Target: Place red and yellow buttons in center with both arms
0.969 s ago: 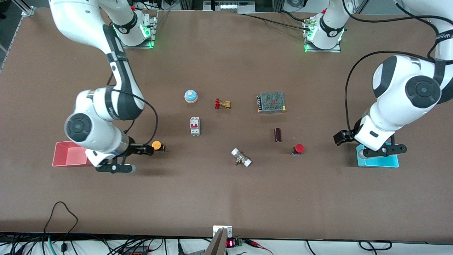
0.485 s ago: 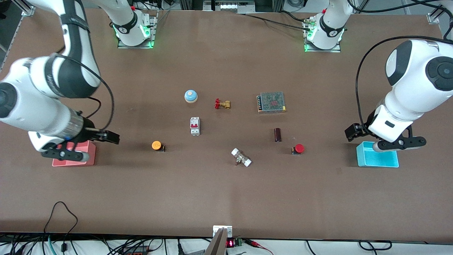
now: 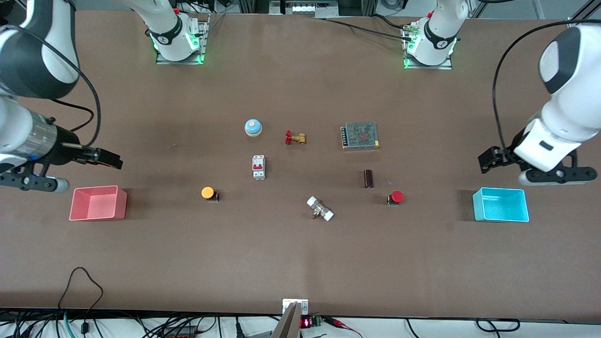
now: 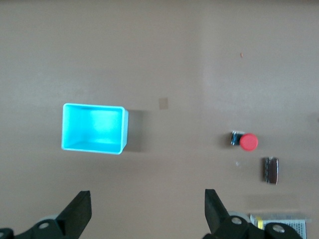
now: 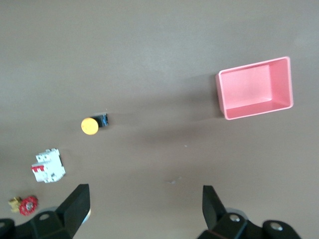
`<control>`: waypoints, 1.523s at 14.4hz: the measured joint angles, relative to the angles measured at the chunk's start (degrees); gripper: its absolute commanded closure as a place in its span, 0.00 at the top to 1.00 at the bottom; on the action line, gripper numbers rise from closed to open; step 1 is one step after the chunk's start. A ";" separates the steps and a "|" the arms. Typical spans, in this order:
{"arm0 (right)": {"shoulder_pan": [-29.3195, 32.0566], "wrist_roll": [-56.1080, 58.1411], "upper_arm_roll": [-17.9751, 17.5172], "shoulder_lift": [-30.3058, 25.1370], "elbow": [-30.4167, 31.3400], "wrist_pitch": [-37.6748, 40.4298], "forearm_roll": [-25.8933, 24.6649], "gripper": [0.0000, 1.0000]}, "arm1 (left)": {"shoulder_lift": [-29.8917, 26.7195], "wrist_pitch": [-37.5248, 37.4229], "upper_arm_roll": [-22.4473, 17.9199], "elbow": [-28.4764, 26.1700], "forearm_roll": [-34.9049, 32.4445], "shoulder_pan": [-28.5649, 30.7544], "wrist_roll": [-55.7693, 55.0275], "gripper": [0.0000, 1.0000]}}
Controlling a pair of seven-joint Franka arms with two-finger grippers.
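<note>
The yellow button (image 3: 207, 192) stands on the brown tabletop (image 3: 263, 253) toward the right arm's end. It also shows in the right wrist view (image 5: 90, 125). The red button (image 3: 397, 196) stands toward the left arm's end and shows in the left wrist view (image 4: 248, 142). My right gripper (image 3: 105, 158) hangs open and empty, high over the table by the pink bin (image 3: 97, 203). My left gripper (image 3: 489, 158) hangs open and empty, high over the table by the cyan bin (image 3: 500, 204). Both grippers are well apart from the buttons.
Between the buttons lie a white-ended fitting (image 3: 320, 209), a dark cylinder (image 3: 368, 179), a white breaker (image 3: 258, 167), a blue dome bell (image 3: 253, 127), a brass valve with a red handle (image 3: 295, 138) and a meshed power supply (image 3: 360, 135).
The right gripper has left the yellow button, risen and drawn back past the pink bin. The left gripper has risen off the cyan bin toward the bases. The buttons have not moved.
</note>
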State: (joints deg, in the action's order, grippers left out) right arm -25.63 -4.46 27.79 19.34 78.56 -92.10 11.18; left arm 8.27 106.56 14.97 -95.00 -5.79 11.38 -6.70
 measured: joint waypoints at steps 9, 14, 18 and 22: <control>18.30 7.15 -14.71 -5.58 -0.94 5.15 -7.43 1.00 | -8.52 -7.25 -12.50 -0.47 3.58 -9.38 6.49 1.00; 19.81 8.88 -17.29 -7.47 0.77 7.40 -10.29 1.00 | -9.52 -7.97 -13.12 -1.04 3.92 -9.12 6.49 1.00; 18.61 8.82 -17.77 -9.51 2.36 7.45 -11.56 1.00 | -10.21 -8.06 -13.37 -1.07 5.13 -8.80 6.49 1.00; 18.85 8.33 -17.45 -11.11 3.49 7.86 -11.56 1.00 | -10.28 -8.08 -13.39 -1.07 5.30 -8.55 6.49 1.00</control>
